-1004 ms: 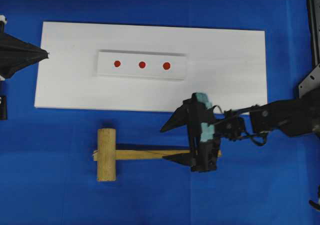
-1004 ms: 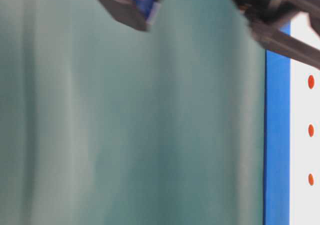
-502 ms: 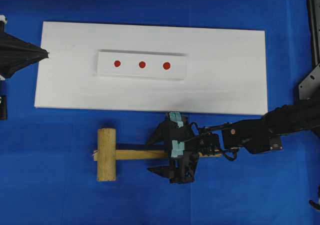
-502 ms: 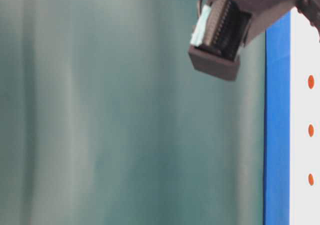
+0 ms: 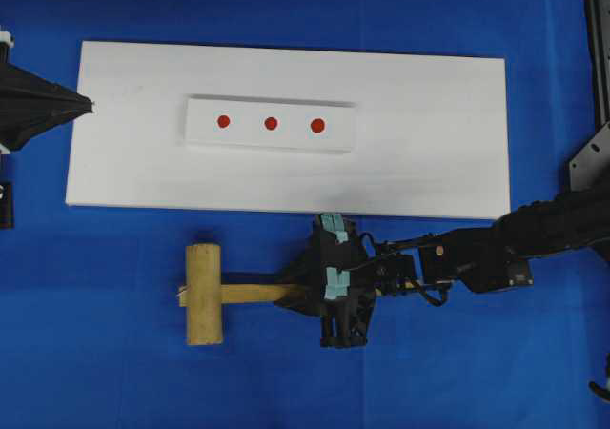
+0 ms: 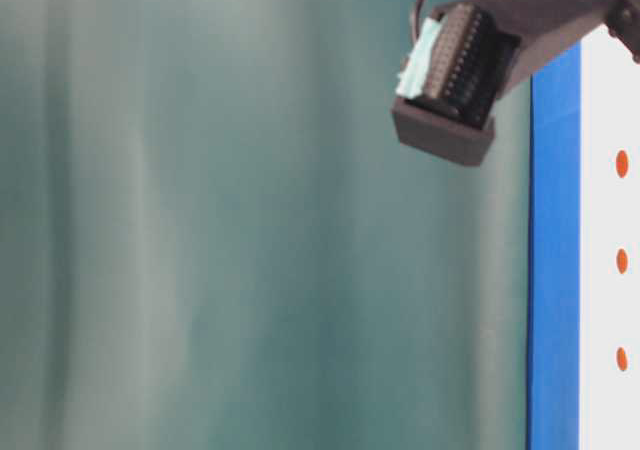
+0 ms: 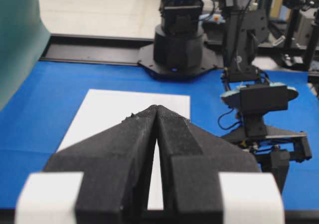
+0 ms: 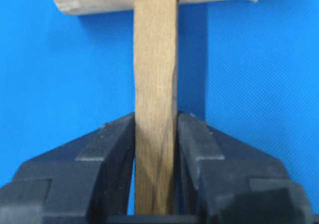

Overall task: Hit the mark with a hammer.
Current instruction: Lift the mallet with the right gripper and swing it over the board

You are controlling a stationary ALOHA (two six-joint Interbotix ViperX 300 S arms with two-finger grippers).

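Overhead exterior view first: a blue table cover (image 5: 114, 362) fills the picture, and on its upper half lies a large white board (image 5: 429, 133), long side running from 9 o'clock to 3 o'clock. A smaller white strip (image 5: 270, 124) sits on the board left of its middle, carrying three red marks (image 5: 271, 123) in a row.

Below the board, toward 6 o'clock, the hammer (image 5: 203, 294) lies flat on the cover, apart from the board's lower edge. Its thick cylindrical head stands crosswise at the 9 o'clock end, and the flat handle runs toward 3 o'clock.

From the 3 o'clock edge the right arm (image 5: 534, 243) reaches across to the handle. The right gripper (image 5: 303, 296) sits over the handle's middle. Seen from the right wrist camera, the two black fingers (image 8: 112, 149) press against both flat edges of the handle, so the right gripper is clamped on the hammer (image 8: 155, 84), whose head lies across the top at 12 o'clock.

At the 9 o'clock edge of the overhead view the left gripper (image 5: 84, 105) points at the board's left end. The left wrist camera shows its fingers (image 7: 134, 134) meeting at the tips, pressed together with nothing between them.

The table-level view shows mostly a blurred green surface (image 6: 250, 230), with part of the right arm at 1 o'clock.
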